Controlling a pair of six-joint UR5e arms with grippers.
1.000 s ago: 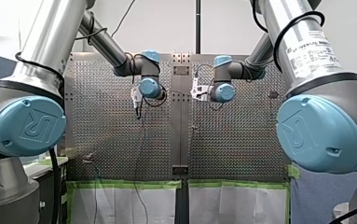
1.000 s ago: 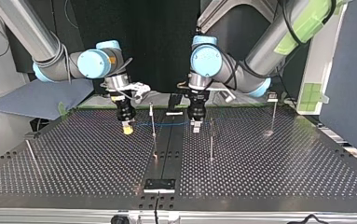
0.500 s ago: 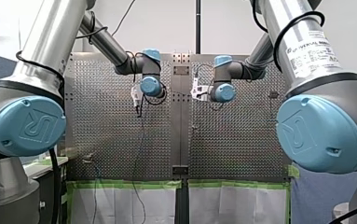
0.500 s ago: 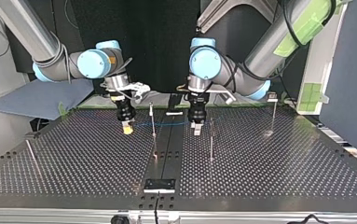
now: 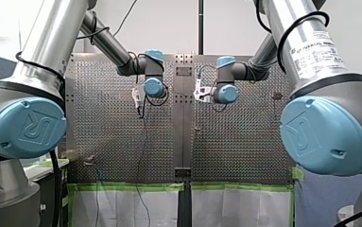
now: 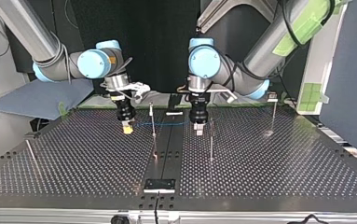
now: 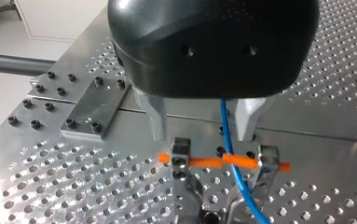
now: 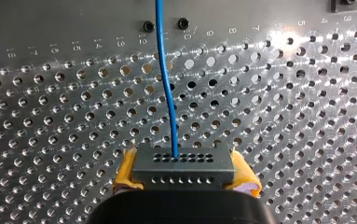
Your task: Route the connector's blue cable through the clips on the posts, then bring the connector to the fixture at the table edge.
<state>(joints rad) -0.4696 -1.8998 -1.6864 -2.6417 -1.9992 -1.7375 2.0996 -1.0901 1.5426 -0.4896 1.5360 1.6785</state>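
Note:
In the right wrist view my right gripper (image 8: pixel 184 171) is shut on the grey connector (image 8: pixel 183 161), yellow pads on both its sides. The blue cable (image 8: pixel 167 79) runs straight ahead from it over the perforated plate. At the top view's left this gripper (image 6: pixel 128 128) hangs well above the table. The cable (image 6: pixel 167 124) stretches past a thin post (image 6: pixel 153 120) to my left gripper (image 6: pixel 198 129). In the left wrist view the metal fingers (image 7: pixel 157 122) of my left gripper (image 7: pixel 202 137) stand apart, open. The cable (image 7: pixel 223 121) passes between them, near one finger, above a clip with orange bands (image 7: pixel 223 161).
In the top view a second post (image 6: pixel 211 140) rises right beside my left gripper. A third post (image 6: pixel 274 114) stands at the view's right and a leaning rod (image 6: pixel 30 151) at its left. A black fixture (image 6: pixel 159 185) sits at the table's near edge.
My left gripper has shifted slightly toward the top view's right, closer to the post beside it. My right gripper and the connector have stayed put.

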